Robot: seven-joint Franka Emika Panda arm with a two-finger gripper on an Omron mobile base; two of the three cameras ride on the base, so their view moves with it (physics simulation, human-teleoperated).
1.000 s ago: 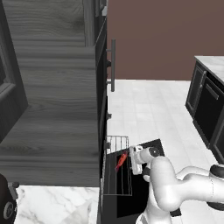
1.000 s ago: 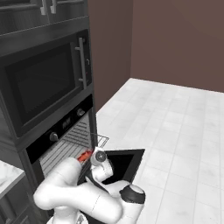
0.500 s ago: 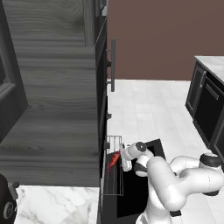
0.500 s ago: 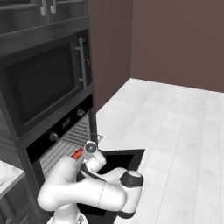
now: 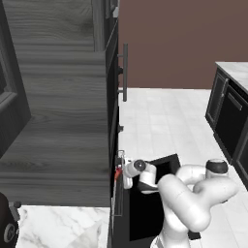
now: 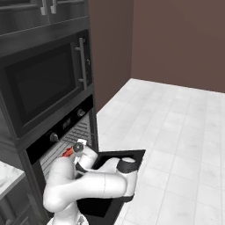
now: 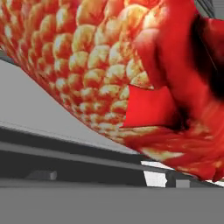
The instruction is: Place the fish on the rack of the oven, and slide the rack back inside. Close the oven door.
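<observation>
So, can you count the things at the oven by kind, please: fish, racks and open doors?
Fish: 1
Rack: 1
Open oven door: 1
Total: 3

Even flat light, soft shadows, slight blur.

microwave (image 6: pixel 44 83): black, above, bar handle
floor (image 6: pixel 176 127): white tiles
wall (image 5: pixel 179 43): brown
counter (image 5: pixel 63 227): white marble
</observation>
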